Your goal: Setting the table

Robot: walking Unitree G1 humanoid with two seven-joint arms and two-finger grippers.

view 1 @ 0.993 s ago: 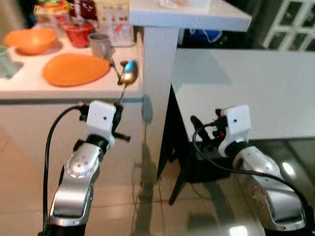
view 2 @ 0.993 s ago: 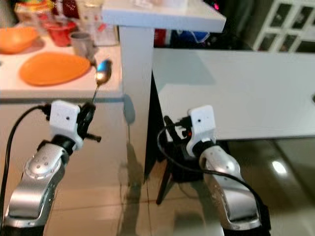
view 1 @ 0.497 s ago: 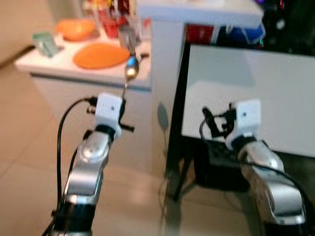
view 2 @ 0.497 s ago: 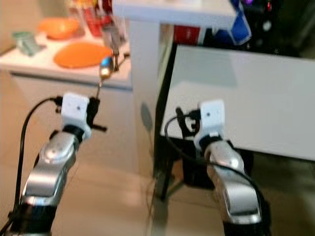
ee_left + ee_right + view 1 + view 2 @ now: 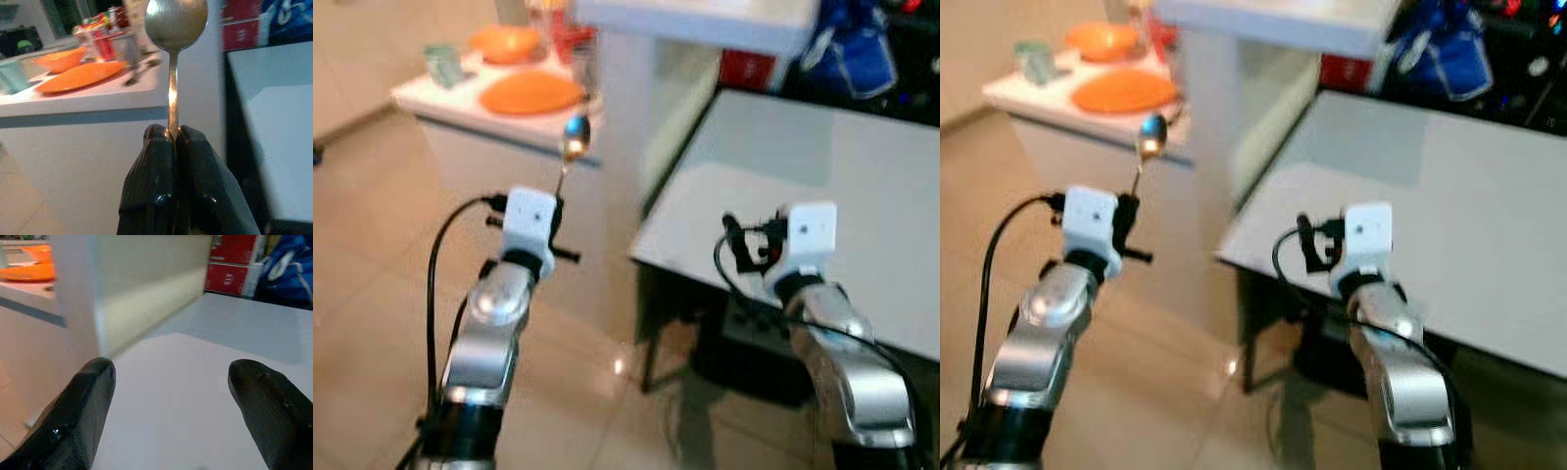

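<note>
My left gripper (image 5: pixel 172 142) is shut on the handle of a metal spoon (image 5: pixel 575 139), which stands upright with its bowl (image 5: pixel 176 19) at the top, in front of the white counter (image 5: pixel 460 103). My right gripper (image 5: pixel 168 382) is open and holds nothing, held just over the near corner of the white table (image 5: pixel 822 166). An orange plate (image 5: pixel 530 94) and an orange bowl (image 5: pixel 506 42) lie on the counter at the far left.
A pale green cup (image 5: pixel 441 65), a metal cup and red containers (image 5: pixel 105 41) stand on the counter. A white pillar with a shelf top (image 5: pixel 695 15) rises between counter and table. Red boxes (image 5: pixel 234 264) and a blue bag (image 5: pixel 852 49) lie behind the table. Tiled floor spreads at the left.
The camera has swung left: the counter has slid up and to the right and the table now takes up more of the right side. Both grippers have shifted a little; the spoon stays held.
</note>
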